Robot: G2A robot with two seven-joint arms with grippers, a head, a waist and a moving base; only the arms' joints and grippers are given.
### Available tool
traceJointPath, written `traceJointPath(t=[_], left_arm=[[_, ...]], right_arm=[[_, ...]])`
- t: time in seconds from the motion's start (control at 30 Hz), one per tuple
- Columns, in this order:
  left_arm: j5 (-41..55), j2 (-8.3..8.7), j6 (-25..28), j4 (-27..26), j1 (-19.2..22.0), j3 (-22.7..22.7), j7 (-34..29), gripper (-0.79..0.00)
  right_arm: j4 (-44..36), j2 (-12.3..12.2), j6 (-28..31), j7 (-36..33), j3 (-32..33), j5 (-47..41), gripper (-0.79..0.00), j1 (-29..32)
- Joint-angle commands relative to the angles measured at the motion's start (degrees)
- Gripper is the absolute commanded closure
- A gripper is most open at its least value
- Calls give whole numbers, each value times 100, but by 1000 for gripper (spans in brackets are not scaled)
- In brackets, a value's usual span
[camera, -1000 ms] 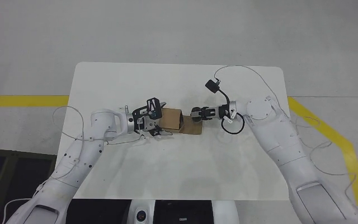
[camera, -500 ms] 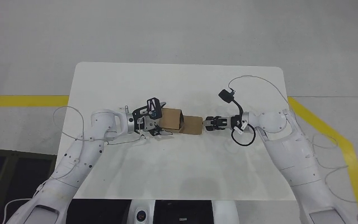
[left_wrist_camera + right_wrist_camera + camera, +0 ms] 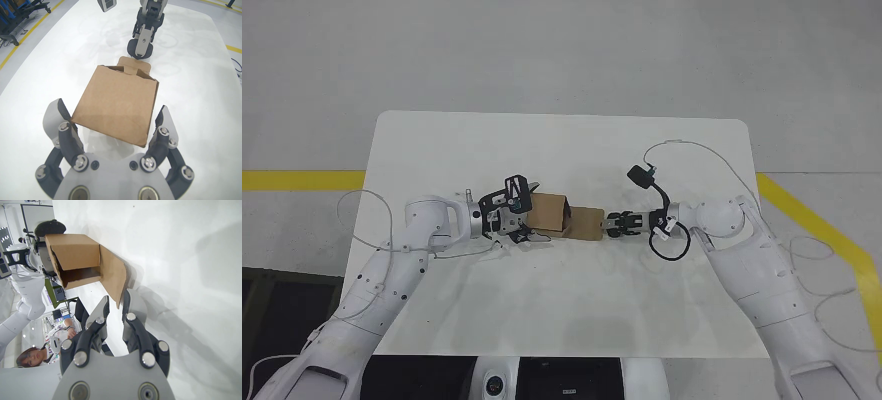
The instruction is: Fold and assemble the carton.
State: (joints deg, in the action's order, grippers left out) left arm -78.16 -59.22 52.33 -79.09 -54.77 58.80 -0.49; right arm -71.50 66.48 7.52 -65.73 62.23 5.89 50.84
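Our brown cardboard carton (image 3: pixel 548 214) is boxy, its flap (image 3: pixel 111 275) not shut; left claw (image 3: pixel 112 105) wide, right claw (image 3: pixel 116 294) barely open, both empty.

The carton (image 3: pixel 117 106) is plain brown cardboard: matt, faintly fibrous, with raw, slightly ragged cut edges. The table (image 3: pixel 189 94) is white and smooth, with a soft sheen. The left gripper (image 3: pixel 111 109) has brushed-metal fingers (image 3: pixel 50 121) faced with black ribbed rubbery pads (image 3: pixel 64 111), matt black links (image 3: pixel 70 144) and bright polished screws (image 3: pixel 63 126) — the right gripper (image 3: pixel 116 295) looks alike. The arm shells (image 3: pixel 747 275) are glossy white plastic.
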Motion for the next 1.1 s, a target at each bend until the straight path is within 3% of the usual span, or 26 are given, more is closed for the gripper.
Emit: traceJointPath(t=[0.0, 0.43, 1.07], left_arm=[[5, 0, 5, 1, 1, 0, -8, -785], [12, -4, 17, -3, -4, 3, -11, -785], [-18, -8, 20, -21, -12, -2, -13, -785]], right_arm=[[84, 10, 29, 24, -39, -34, -151, -49], [601, 149, 72, 121, -470, -275, -154, -421], [646, 295, 93, 27, -834, -772, -154, -665]])
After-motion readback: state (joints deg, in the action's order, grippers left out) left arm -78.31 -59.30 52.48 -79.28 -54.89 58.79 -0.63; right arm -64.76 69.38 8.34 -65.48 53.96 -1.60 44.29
